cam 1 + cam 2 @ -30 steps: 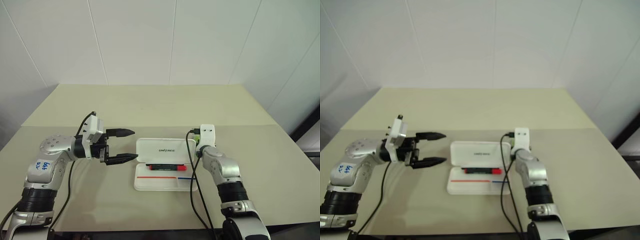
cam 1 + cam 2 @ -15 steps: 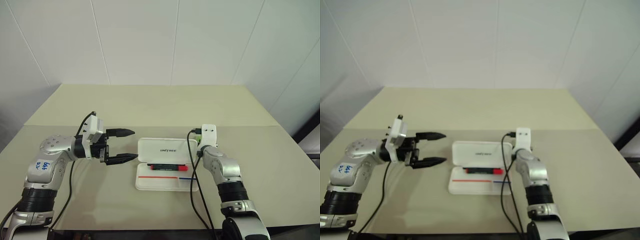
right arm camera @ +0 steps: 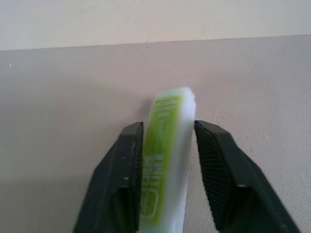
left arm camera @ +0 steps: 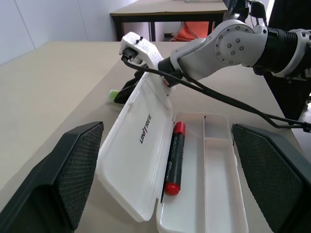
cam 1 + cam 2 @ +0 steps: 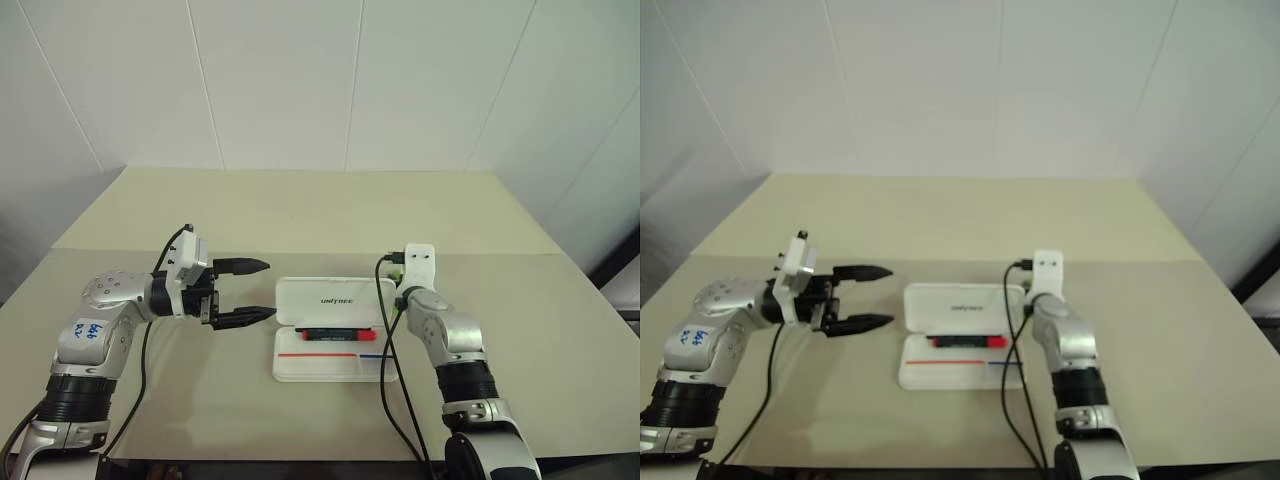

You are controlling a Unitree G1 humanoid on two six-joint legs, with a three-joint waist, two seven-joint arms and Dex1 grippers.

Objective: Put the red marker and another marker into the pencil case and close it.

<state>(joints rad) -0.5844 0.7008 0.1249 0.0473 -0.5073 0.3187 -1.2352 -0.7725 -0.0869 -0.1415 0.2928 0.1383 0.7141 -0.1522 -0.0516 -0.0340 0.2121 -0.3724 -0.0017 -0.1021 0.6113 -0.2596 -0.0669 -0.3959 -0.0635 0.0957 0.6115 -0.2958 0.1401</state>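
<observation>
Inside pencil case [image 5: 335,352]: red marker [image 5: 334,334] lengthwise (along hinge) | right end effector [image 3: 165,145] closing around green highlighter [image 3: 163,160] | left end effector [image 5: 245,291] agape, empty

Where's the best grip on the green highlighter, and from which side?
Grip the green highlighter across its narrow sides, mid-body, coming along its length from the near end. It lies flat on the table beyond the open pencil case, and the right gripper already flanks it that way, a finger on each side.
</observation>
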